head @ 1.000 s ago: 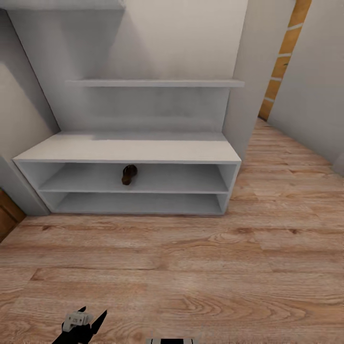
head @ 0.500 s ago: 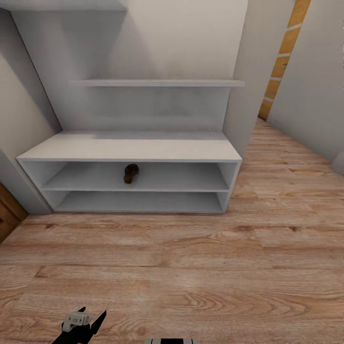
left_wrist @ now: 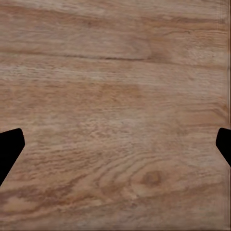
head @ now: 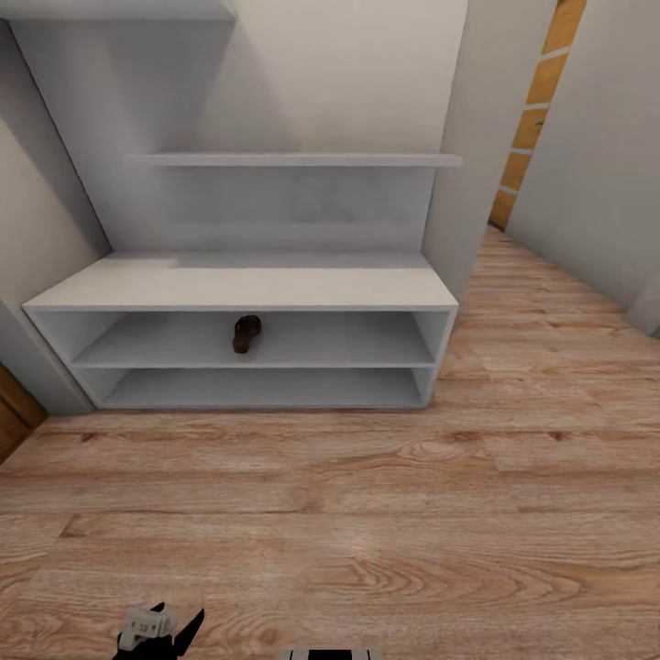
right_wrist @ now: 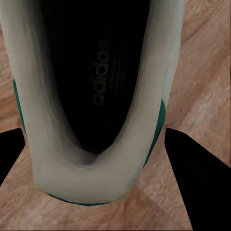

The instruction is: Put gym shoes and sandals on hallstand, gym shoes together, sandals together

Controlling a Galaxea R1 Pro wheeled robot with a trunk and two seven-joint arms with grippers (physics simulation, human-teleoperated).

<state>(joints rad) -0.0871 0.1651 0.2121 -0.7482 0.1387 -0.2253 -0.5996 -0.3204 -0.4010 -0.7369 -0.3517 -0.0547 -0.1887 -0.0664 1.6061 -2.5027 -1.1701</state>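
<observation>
- Hallstand [head: 247,284] fills the upper centre of the head view: pale grey-white low surface, two long open shelves under it, a wall shelf above.
- One dark brown sandal [head: 246,334] lies on the upper open shelf, a little left of the middle, off the floor.
- Corridor floor [head: 367,513], light wood-grain planks, takes the whole lower half of the head view.
- Left end effector [head: 158,634] sits at the bottom left edge of the head view, black fingers with a pale block beside them. In the left wrist view its fingertips [left_wrist: 9,147] stand far apart at the frame edges, nothing between them, floor planks behind: spread wide.
- Gym shoe [right_wrist: 91,110] in the right wrist view: white upper, green trim, dark inside with printed lettering, heel end nearest the camera.
- Right end effector [right_wrist: 98,159]: its black fingers flank the shoe's heel, one on each side. Whether they press on it I cannot tell.
- Wood floor shows behind the shoe.
</observation>
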